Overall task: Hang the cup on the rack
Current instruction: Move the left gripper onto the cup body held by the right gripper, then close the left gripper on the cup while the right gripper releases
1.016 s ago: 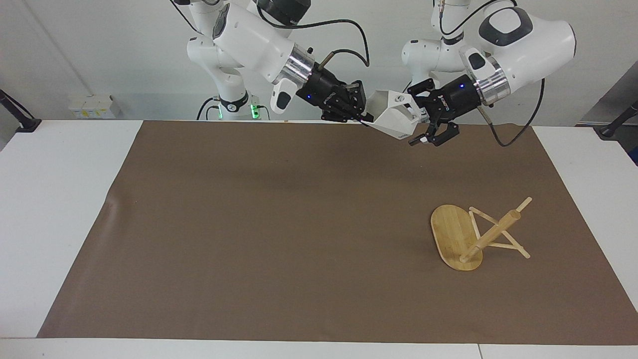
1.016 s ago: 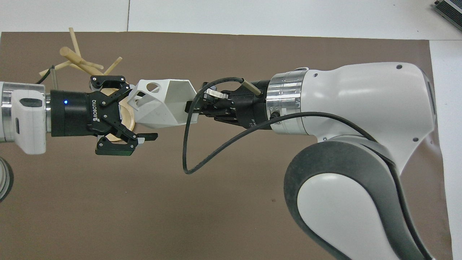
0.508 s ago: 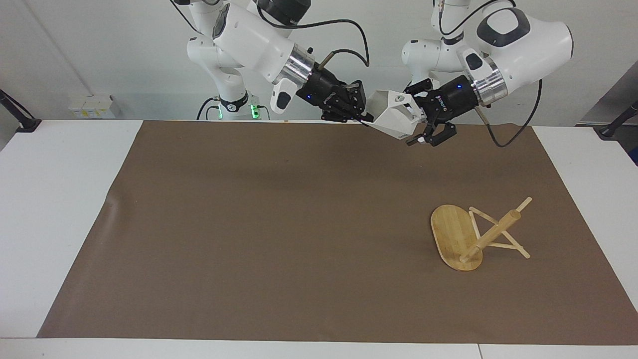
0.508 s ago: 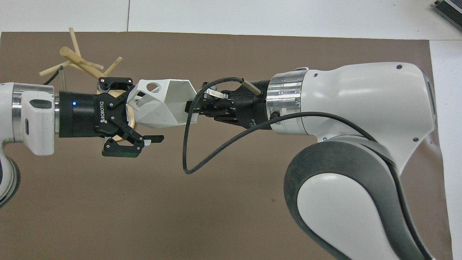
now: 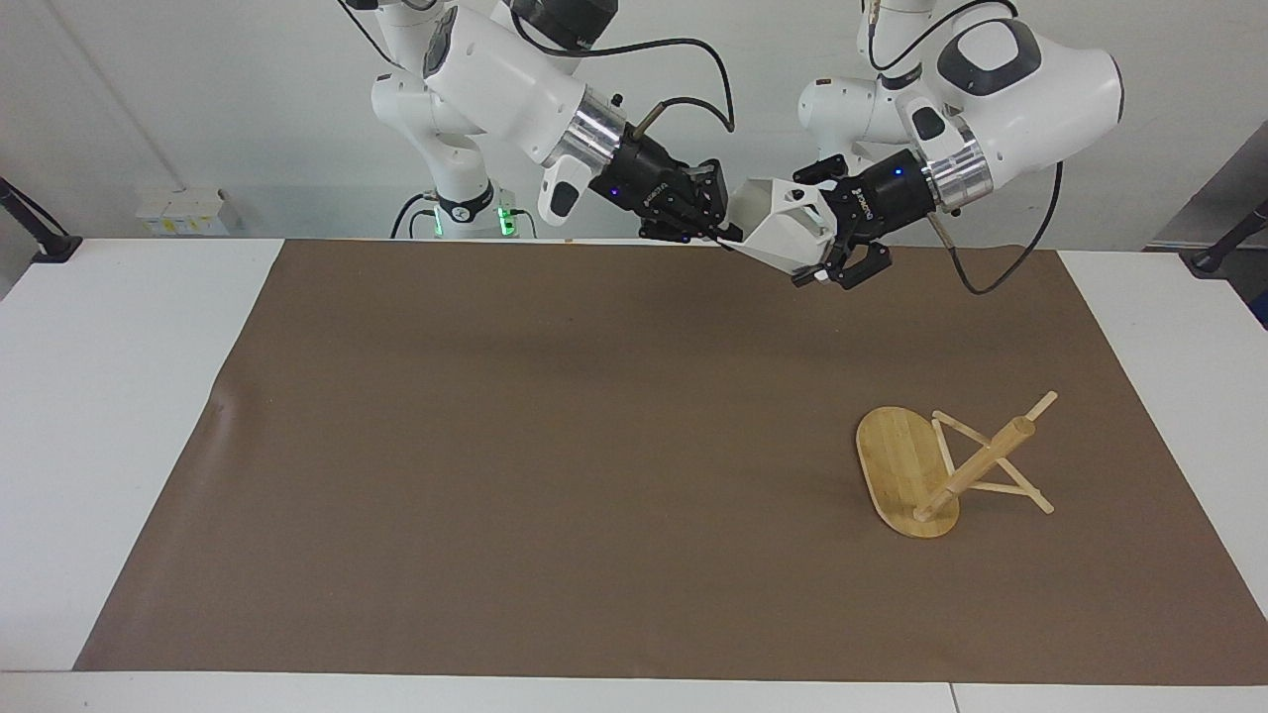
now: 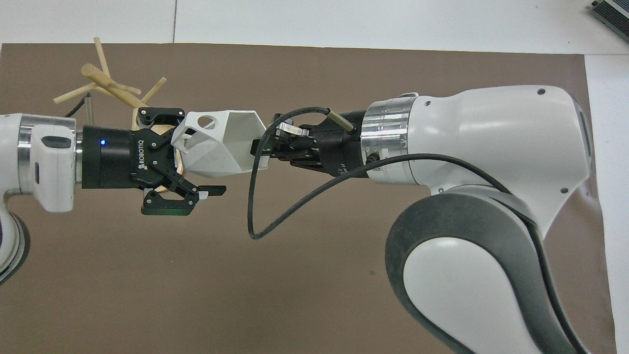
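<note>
Small white faceted cup (image 5: 788, 230): matt, smooth, plastic-looking. Light bamboo rack (image 5: 916, 473): smooth wood, grain visible on its oval base. Brown paper-like mat (image 5: 555, 446): matt, slightly creased at one edge. White tabletop (image 5: 109, 396): smooth, faint sheen.

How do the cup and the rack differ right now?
The cup is white and faceted; the rack is pale wood with pegs. The cup is in the air, rim pinched by the right gripper, the open left gripper at its handle end; the rack stands on the mat. Only the rack stands upright.
</note>
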